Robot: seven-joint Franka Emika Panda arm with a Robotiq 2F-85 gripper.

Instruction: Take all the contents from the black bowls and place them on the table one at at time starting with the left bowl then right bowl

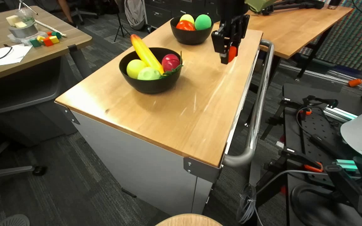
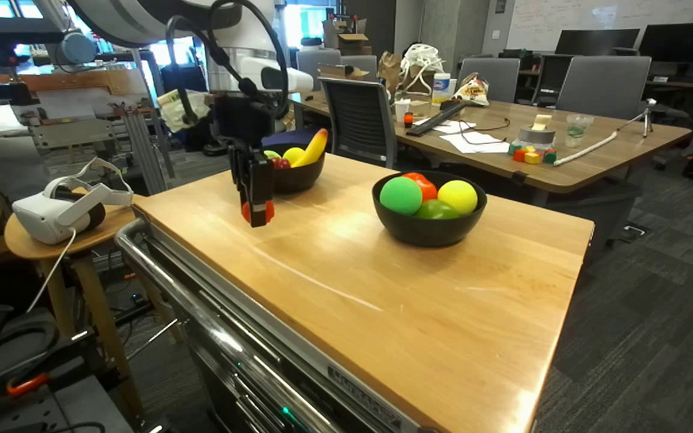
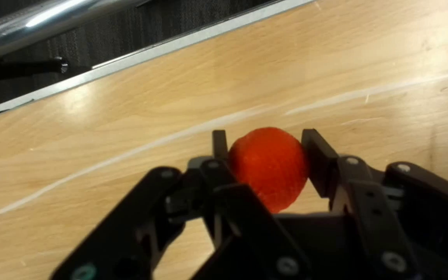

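Observation:
My gripper (image 3: 265,151) is shut on a small red-orange tomato (image 3: 268,171), its pads against both sides. In both exterior views the gripper (image 1: 228,51) holds it over the wooden table (image 1: 174,125), near the rail side. One black bowl (image 1: 151,85) holds a yellow banana (image 1: 148,55), a red apple (image 1: 170,62), a yellow fruit (image 1: 136,68) and a pale green fruit (image 1: 149,73). In the other black bowl (image 2: 431,233) lie a green ball (image 2: 400,195), a red piece (image 2: 421,185), a yellow ball (image 2: 458,197) and a dark green piece (image 2: 437,210).
A metal rail handle (image 1: 264,84) runs along the table's edge close to the gripper. Beyond the table stand a desk (image 2: 563,171) with toy blocks (image 2: 530,155) and a stool (image 2: 33,246) bearing a white headset (image 2: 61,213).

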